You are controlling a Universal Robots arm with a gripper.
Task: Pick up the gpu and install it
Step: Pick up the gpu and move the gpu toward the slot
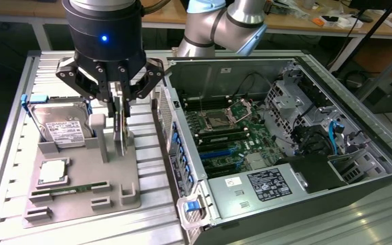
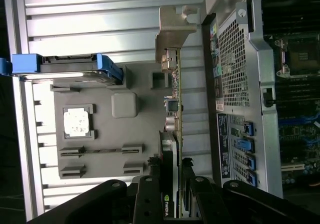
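The gpu (image 1: 121, 130) stands on edge over the grey holder tray (image 1: 114, 176) at the exterior view's left, beside the open computer case (image 1: 332, 168). My gripper (image 1: 119, 109) comes straight down on its top edge, a finger on each flat side, shut on it. The wrist view looks along the card: the gpu (image 2: 175, 109) is a thin green edge running to its silvery bracket (image 2: 172, 31). There my gripper (image 2: 171, 166) holds the end with the black cooler. Whether the card's lower edge still rests in the tray's slot I cannot tell.
The tray also carries a hard drive (image 1: 59, 127) with blue clips, a processor (image 1: 53, 171) and a memory stick (image 1: 70, 189). The case lies open with its motherboard (image 1: 230, 132) exposed; its perforated rear wall (image 2: 232, 59) is close beside the card. A ribbed metal table (image 1: 19, 153) lies beneath.
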